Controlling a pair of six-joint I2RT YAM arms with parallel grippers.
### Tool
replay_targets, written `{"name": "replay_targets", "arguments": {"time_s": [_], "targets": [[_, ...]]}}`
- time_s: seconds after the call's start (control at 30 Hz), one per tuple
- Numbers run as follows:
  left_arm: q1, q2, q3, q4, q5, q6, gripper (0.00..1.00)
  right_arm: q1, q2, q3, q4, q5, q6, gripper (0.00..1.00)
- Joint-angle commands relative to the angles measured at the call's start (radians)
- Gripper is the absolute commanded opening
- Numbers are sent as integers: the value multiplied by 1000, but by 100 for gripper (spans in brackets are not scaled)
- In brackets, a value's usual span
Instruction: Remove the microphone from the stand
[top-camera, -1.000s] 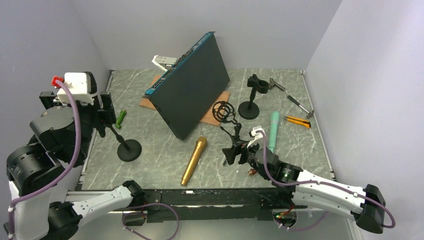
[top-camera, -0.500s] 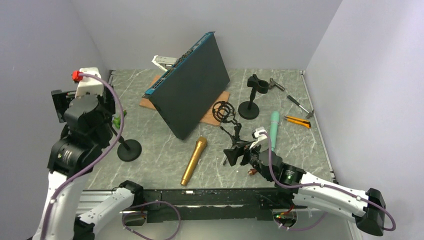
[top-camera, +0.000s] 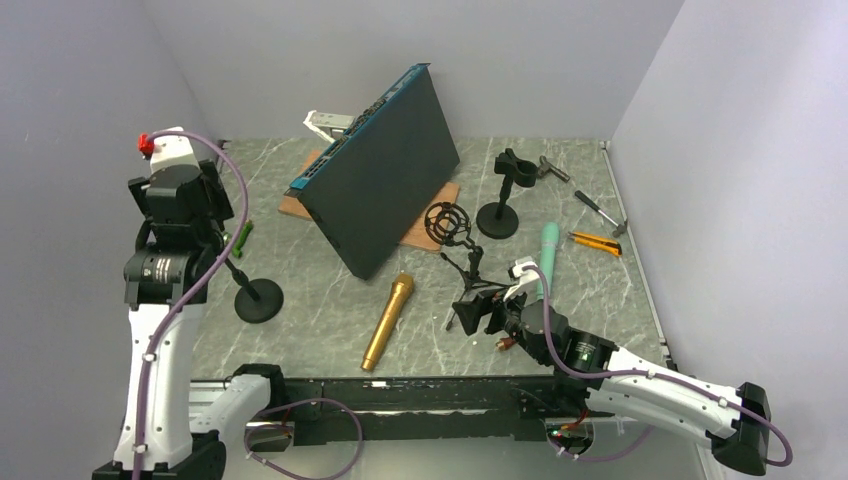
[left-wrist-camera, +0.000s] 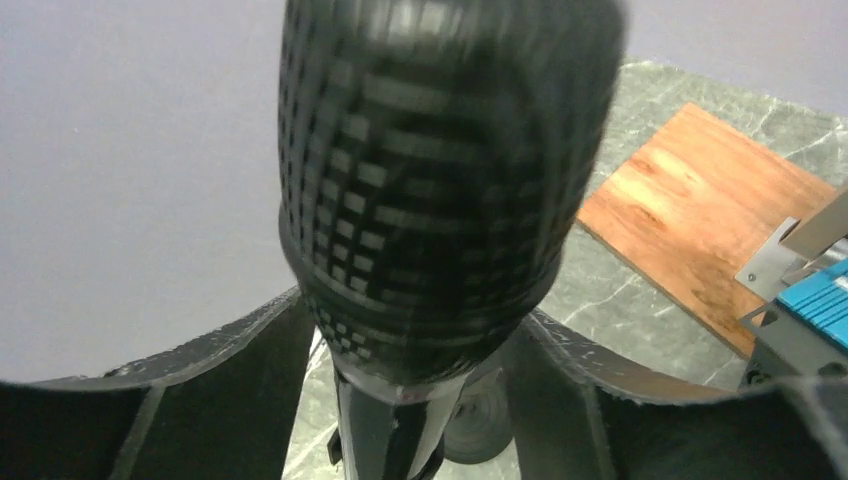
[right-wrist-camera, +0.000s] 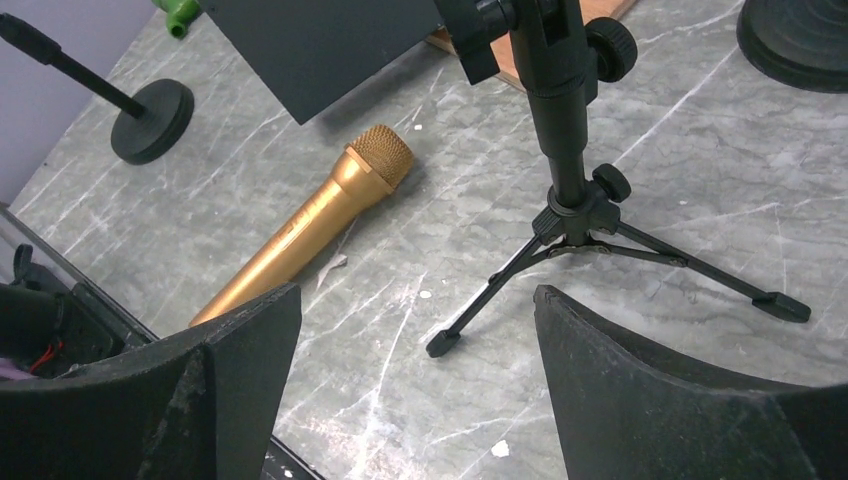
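Up close, the black microphone sits between the jaws of my left gripper; clenched or not, I cannot tell. My right gripper gapes released, tripod stand ahead.

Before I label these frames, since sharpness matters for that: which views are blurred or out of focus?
Left wrist: the black mesh microphone head fills the frame, smeared and soft, while the wooden board behind is crisper. Right wrist: sharp, with the gold microphone and tripod stand clear. Top external: evenly lit, no glare.
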Motion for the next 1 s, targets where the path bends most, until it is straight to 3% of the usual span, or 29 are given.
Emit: {"name": "replay_targets", "arguments": {"time_s": [0.0,0.07,0.1,0.17,0.2,0.47,0.8,0.97], "targets": [[29,-68,-70,86,75,-73,64,3,-15,26,1,16,12,88],[29,-76,-84,89,68,-75,54,4,-11,28,-3,14,16,87],[28,-81,-86,89,68,-75,42,4,-8,31,-3,12,17,87],[29,-85,-87,83,62,-74,4,4,-2,37,-4,6,20,87],[29,-86,-87,81,57,-75,0,5,0,40,-4,6,20,87],[29,-101,-17,1,131,-57,0,4,9,115,-52,-1,-2,86],[29,-115,34,-85,528,13,0,5,-8,277,-216,-29,-93,93],[20,-197,-63,12,753,29,0,4,-20,324,-247,-26,-117,95]]}}
